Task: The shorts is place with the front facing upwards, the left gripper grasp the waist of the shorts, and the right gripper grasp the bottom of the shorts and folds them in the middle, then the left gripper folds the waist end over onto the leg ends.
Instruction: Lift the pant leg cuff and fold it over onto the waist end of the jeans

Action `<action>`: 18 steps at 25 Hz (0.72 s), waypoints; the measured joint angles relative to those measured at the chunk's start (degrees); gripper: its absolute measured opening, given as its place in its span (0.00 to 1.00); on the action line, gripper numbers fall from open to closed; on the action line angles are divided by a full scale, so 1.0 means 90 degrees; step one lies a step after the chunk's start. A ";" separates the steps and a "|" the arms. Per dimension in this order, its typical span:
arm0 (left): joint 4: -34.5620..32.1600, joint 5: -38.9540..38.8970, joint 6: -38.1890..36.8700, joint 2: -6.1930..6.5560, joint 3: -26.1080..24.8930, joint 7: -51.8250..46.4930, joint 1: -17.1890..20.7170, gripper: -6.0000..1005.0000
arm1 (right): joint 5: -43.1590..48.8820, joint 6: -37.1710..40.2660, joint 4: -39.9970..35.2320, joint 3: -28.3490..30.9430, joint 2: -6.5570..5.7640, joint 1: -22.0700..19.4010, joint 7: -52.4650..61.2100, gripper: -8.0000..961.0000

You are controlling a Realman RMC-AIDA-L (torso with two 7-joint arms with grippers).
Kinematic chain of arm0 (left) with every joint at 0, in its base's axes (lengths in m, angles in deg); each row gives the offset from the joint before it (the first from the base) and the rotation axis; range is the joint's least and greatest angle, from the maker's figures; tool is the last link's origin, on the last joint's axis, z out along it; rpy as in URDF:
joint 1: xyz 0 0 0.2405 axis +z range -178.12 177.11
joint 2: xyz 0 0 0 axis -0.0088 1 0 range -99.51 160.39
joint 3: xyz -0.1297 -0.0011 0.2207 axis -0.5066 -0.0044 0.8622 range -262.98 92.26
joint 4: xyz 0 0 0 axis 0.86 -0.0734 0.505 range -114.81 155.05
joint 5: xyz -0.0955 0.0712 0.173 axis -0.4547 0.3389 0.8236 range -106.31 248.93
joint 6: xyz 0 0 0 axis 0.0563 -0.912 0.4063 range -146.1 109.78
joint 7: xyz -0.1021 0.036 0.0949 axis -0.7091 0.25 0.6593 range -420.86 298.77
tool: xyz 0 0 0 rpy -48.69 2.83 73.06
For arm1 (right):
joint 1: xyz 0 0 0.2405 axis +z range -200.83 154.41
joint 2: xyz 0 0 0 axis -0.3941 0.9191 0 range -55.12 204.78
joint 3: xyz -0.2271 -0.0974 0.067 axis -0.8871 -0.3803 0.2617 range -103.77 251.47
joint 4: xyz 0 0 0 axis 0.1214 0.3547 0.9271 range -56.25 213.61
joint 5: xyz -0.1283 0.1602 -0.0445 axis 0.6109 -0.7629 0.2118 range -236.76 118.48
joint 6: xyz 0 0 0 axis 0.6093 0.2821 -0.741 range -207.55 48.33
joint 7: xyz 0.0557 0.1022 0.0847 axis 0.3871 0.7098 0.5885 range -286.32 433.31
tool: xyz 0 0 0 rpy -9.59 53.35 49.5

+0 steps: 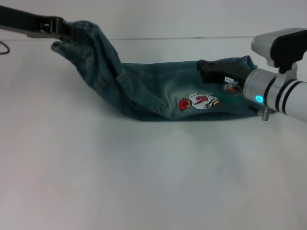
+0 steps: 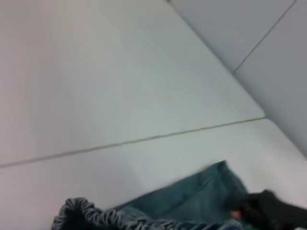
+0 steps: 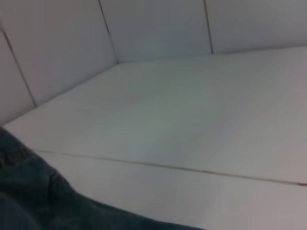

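The shorts (image 1: 158,91) lie as a long folded band across the white table, cartoon print (image 1: 199,101) facing up near the right end. My left gripper (image 1: 64,29) at the far left is shut on the gathered waist (image 2: 96,215) and holds it raised off the table, so the denim slopes down from it. My right gripper (image 1: 207,69) is moving over the leg ends (image 1: 244,64) at the right, its black claw low over the denim. The right wrist view catches only a corner of the denim (image 3: 29,196).
The white table (image 1: 144,182) spreads wide in front of the shorts. A seam line (image 1: 192,37) runs along the table's far part behind them. A small hook-like object (image 1: 4,48) shows at the far left edge.
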 joint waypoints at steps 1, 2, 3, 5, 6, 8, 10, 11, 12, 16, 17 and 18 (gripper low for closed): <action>0.0000 -0.0084 -0.0054 0.0021 -0.0006 -0.0006 -0.0052 0.06 | -0.0017 -0.0054 0.0052 -0.0005 0.0003 0.0051 -0.0051 0.01; 0.0000 -0.0139 -0.0097 0.0037 -0.0010 -0.0010 -0.0085 0.06 | -0.0036 -0.0129 0.0112 -0.0010 0.0006 0.0111 -0.0127 0.01; 0.0000 -0.0193 -0.0136 0.0057 -0.0014 -0.0017 -0.0121 0.06 | -0.0049 -0.0176 0.0173 -0.0011 0.0013 0.0169 -0.0220 0.01; 0.0000 -0.0353 -0.0236 0.0104 -0.0018 -0.0076 -0.0210 0.06 | -0.0066 -0.0246 0.0318 -0.0003 0.0029 0.0290 -0.0442 0.01; 0.0000 -0.0434 -0.0278 0.0126 -0.0019 -0.0114 -0.0246 0.06 | -0.0071 -0.0283 0.0389 0.0005 0.0032 0.0351 -0.0552 0.01; 0.0000 -0.0661 -0.0384 0.0171 -0.0024 -0.0162 -0.0293 0.06 | -0.0078 -0.0333 0.0509 0.0016 0.0041 0.0463 -0.0715 0.02; 0.0000 -0.0917 -0.0505 0.0208 -0.0027 -0.0178 -0.0328 0.06 | -0.0079 -0.0388 0.0637 0.0022 0.0061 0.0574 -0.0879 0.02; 0.0000 -0.1044 -0.0574 0.0224 -0.0027 -0.0182 -0.0343 0.06 | -0.0080 -0.0430 0.0733 0.0035 0.0068 0.0643 -0.0989 0.02; 0.0000 -0.1136 -0.0629 0.0235 -0.0029 -0.0190 -0.0356 0.06 | -0.0080 -0.0467 0.0834 0.0071 0.0072 0.0706 -0.1120 0.02; 0.0000 -0.1464 -0.0830 0.0279 -0.0011 -0.0264 -0.0408 0.06 | -0.0066 -0.0499 0.1375 0.0463 0.0076 0.0983 -0.1840 0.02; 0.0000 -0.1494 -0.0848 0.0281 -0.0003 -0.0271 -0.0417 0.06 | -0.0053 -0.0469 0.1481 0.0529 0.0076 0.1029 -0.1936 0.02; 0.0000 -0.1527 -0.0875 0.0282 0.0006 -0.0277 -0.0432 0.06 | -0.0035 -0.0435 0.1606 0.0612 0.0077 0.1087 -0.2045 0.02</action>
